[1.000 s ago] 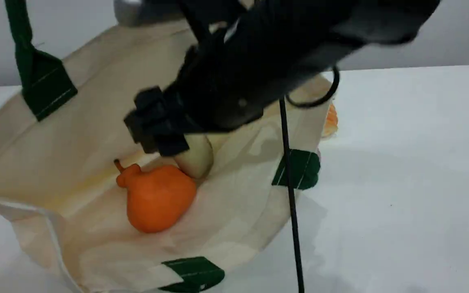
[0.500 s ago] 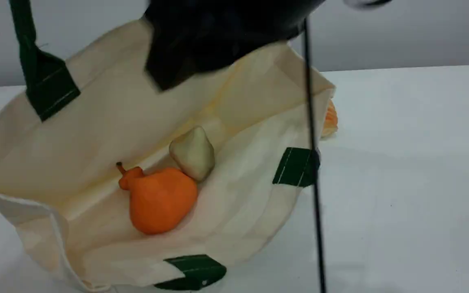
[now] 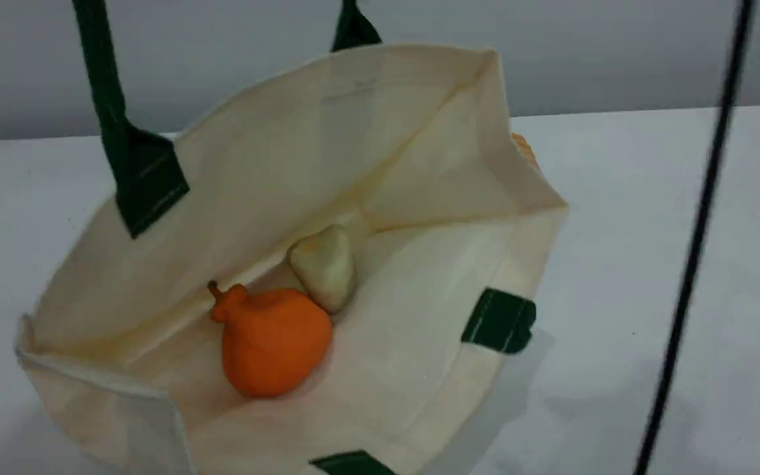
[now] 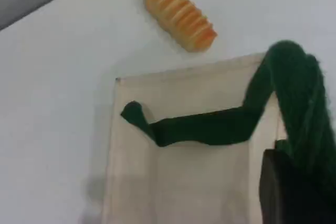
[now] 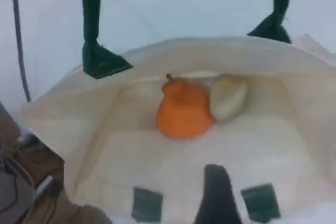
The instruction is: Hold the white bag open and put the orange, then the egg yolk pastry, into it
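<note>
The white bag (image 3: 254, 165) stands open on the table, its dark green handle (image 3: 113, 119) pulled up out of the top of the scene view. Inside on the bag's floor lies the orange (image 3: 274, 346), and the egg yolk pastry (image 3: 324, 267) rests against its far side. In the left wrist view my left gripper (image 4: 286, 192) is shut on the handle (image 4: 294, 87). The right wrist view looks down into the bag (image 5: 252, 145) at the orange (image 5: 184, 109) and the pastry (image 5: 228, 97). There, one bare fingertip (image 5: 215, 195) of my right gripper hangs above the near rim, holding nothing.
A ridged pale-orange bread loaf (image 4: 179, 14) lies on the table behind the bag, its end peeking past the rim (image 3: 525, 150). A thin black cable (image 3: 696, 244) hangs across the right of the scene view. Brown clutter (image 5: 31, 182) sits at the right wrist view's lower left.
My right arm let the pastry go beside the orange and rose out of the scene view. The bag has been lowered a little and is open slightly less wide, shifting slightly right.
</note>
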You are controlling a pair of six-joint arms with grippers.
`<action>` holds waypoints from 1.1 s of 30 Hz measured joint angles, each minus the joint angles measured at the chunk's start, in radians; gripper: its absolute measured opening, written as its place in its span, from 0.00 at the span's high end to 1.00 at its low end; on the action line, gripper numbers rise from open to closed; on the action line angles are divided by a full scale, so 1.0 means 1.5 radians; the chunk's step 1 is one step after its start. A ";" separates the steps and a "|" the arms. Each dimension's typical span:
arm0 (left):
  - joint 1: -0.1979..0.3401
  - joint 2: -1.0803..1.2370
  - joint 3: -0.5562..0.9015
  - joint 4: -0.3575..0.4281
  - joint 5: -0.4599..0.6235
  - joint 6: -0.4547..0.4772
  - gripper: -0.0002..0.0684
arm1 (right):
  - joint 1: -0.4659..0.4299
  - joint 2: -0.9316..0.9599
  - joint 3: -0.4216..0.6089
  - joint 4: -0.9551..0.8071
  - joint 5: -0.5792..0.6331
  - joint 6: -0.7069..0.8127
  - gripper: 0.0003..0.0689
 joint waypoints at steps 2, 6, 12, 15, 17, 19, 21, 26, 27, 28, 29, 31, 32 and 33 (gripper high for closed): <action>0.000 0.006 0.005 0.012 -0.005 -0.001 0.90 | 0.000 -0.021 0.000 -0.019 0.020 0.022 0.33; 0.000 0.017 0.032 0.014 -0.032 0.000 0.90 | 0.000 -0.058 0.000 -0.067 0.048 0.074 0.33; 0.000 0.030 0.047 0.062 -0.041 -0.008 0.88 | 0.000 -0.117 0.000 -0.123 0.113 0.109 0.33; 0.000 0.031 0.047 0.096 -0.030 -0.029 0.81 | 0.000 -0.147 0.000 -0.156 0.137 0.132 0.33; 0.000 0.032 0.047 0.119 -0.021 -0.039 0.73 | 0.000 -0.165 0.000 -0.185 0.148 0.154 0.33; 0.000 0.032 0.047 0.139 -0.015 -0.045 0.62 | 0.000 -0.185 0.000 -0.211 0.160 0.173 0.33; 0.000 0.032 0.047 0.152 -0.011 -0.045 0.50 | 0.000 -0.203 0.000 -0.232 0.175 0.191 0.33; 0.000 0.032 0.047 0.159 0.017 -0.045 0.31 | 0.000 -0.250 0.000 -0.270 0.219 0.209 0.33; 0.000 0.032 0.047 0.168 0.023 -0.045 0.30 | 0.000 -0.257 0.000 -0.281 0.228 0.215 0.33; 0.000 0.032 0.046 0.172 0.031 -0.044 0.29 | 0.000 -0.267 0.000 -0.292 0.238 0.220 0.33; 0.000 0.032 0.046 0.173 0.038 -0.043 0.29 | 0.000 -0.277 0.000 -0.303 0.250 0.226 0.33; 0.000 0.032 0.046 0.173 0.054 -0.042 0.29 | 0.000 -0.295 0.000 -0.326 0.274 0.239 0.33; 0.000 0.032 0.046 0.173 0.064 -0.040 0.29 | 0.000 -0.306 0.000 -0.336 0.285 0.247 0.33; 0.000 0.032 0.046 0.176 0.074 -0.038 0.29 | 0.000 -0.316 0.000 -0.345 0.294 0.252 0.33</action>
